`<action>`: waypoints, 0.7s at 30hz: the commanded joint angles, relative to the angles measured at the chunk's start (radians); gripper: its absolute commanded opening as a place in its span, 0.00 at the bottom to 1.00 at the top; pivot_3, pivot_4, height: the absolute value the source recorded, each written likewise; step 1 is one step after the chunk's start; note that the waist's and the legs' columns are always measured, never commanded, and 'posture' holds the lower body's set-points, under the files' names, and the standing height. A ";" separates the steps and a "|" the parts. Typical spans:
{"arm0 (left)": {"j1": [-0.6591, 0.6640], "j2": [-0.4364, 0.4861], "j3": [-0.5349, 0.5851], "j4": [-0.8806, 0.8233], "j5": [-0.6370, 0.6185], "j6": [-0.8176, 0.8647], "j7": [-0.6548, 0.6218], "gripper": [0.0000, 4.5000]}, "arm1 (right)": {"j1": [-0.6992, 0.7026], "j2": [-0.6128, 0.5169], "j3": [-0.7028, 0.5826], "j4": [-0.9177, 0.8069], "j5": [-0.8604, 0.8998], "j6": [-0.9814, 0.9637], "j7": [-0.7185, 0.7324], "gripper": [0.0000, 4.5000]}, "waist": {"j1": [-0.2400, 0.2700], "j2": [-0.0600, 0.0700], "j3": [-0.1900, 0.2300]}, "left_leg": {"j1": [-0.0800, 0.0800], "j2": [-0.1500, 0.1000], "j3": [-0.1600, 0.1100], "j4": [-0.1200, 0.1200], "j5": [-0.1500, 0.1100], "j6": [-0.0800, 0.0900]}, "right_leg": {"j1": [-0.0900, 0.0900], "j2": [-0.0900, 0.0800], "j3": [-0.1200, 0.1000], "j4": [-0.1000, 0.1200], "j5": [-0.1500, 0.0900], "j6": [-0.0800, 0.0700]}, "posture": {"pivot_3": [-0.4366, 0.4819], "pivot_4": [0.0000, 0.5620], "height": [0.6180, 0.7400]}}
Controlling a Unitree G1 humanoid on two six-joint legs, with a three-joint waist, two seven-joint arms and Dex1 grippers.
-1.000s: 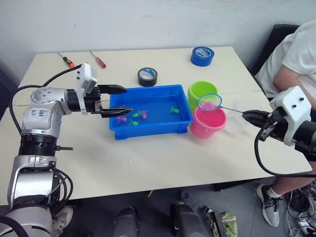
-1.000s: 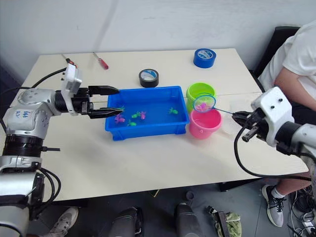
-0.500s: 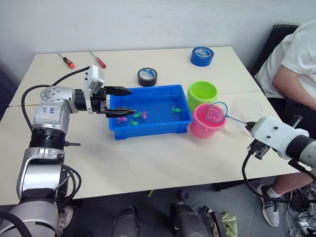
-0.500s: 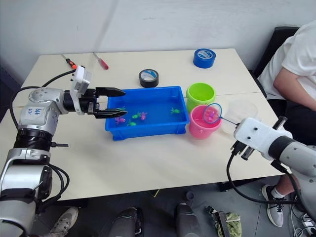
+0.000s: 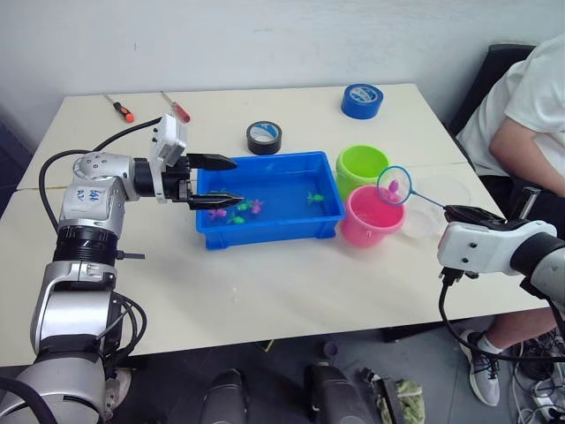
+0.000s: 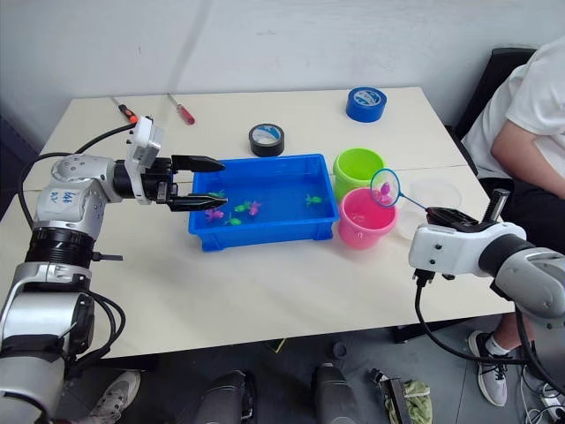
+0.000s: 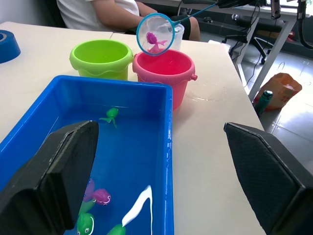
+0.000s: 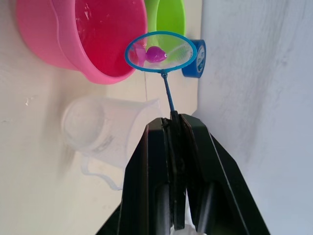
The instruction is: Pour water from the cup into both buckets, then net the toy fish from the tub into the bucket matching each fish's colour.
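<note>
The blue tub [image 5: 274,237] holds water and small pink fish [image 5: 256,206] and green fish [image 5: 312,196]. My left gripper [image 5: 237,181] hangs open over the tub's left end, holding nothing. To the tub's right stand the lime green bucket [image 5: 362,166] and the pink bucket [image 5: 371,216]. My right gripper [image 8: 174,122] is shut on the thin handle of a blue-ringed net [image 5: 394,185]. The net hovers tilted above the pink bucket's right rim with a pink fish [image 8: 156,54] in it. The clear cup [image 5: 437,208] stands upright just right of the pink bucket, under the net handle.
A black tape roll [image 5: 263,137] lies behind the tub and a blue tape roll [image 5: 361,99] at the table's back right. Two screwdrivers [image 5: 175,106] lie at the back left. A person [image 5: 521,106] sits close to the table's right edge.
My right arm has turned and the net has moved from over the pink bucket to above its right rim, the pink fish still inside. My left gripper has held still.
</note>
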 commanded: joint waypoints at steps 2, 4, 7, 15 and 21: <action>-0.024 0.004 0.023 0.003 -0.001 -0.020 -0.009 0.99 | 0.034 0.023 -0.022 0.007 -0.125 -0.083 -0.063 0.00 | 0.000 0.000 0.000 | 0.000 0.000 0.000 0.000 0.000 0.000 | 0.000 0.000 0.000 0.000 0.000 0.000 | 0.48 0.27 0.92; -0.024 0.005 0.023 0.006 -0.001 -0.022 -0.010 0.99 | 0.055 0.031 -0.025 0.006 -0.143 -0.118 -0.073 0.00 | 0.000 0.000 0.000 | 0.000 0.000 0.000 0.000 0.000 0.000 | 0.000 0.000 0.000 0.000 0.000 0.000 | 0.48 0.27 0.92; -0.025 0.005 0.023 0.011 0.000 -0.025 -0.010 0.99 | 0.074 0.048 -0.026 0.002 -0.169 -0.157 -0.092 0.00 | 0.000 0.000 0.000 | 0.000 0.000 0.000 0.000 0.000 0.000 | 0.000 0.000 0.000 0.000 0.000 0.000 | 0.48 0.27 0.92; -0.030 0.004 0.023 0.025 0.001 -0.032 -0.014 0.99 | 0.105 0.058 -0.051 0.002 -0.244 -0.241 -0.128 0.00 | -0.001 0.000 0.000 | 0.000 0.000 0.000 0.001 0.000 0.000 | 0.001 0.000 0.000 0.001 0.000 0.000 | 0.48 0.27 0.92; -0.033 0.002 0.024 0.035 0.002 -0.039 -0.016 0.99 | 0.114 0.065 -0.058 0.017 -0.333 -0.334 -0.189 0.00 | 0.000 0.000 0.000 | 0.001 0.000 0.000 0.001 0.000 -0.001 | 0.001 0.000 0.000 0.001 0.000 0.000 | 0.48 0.27 0.92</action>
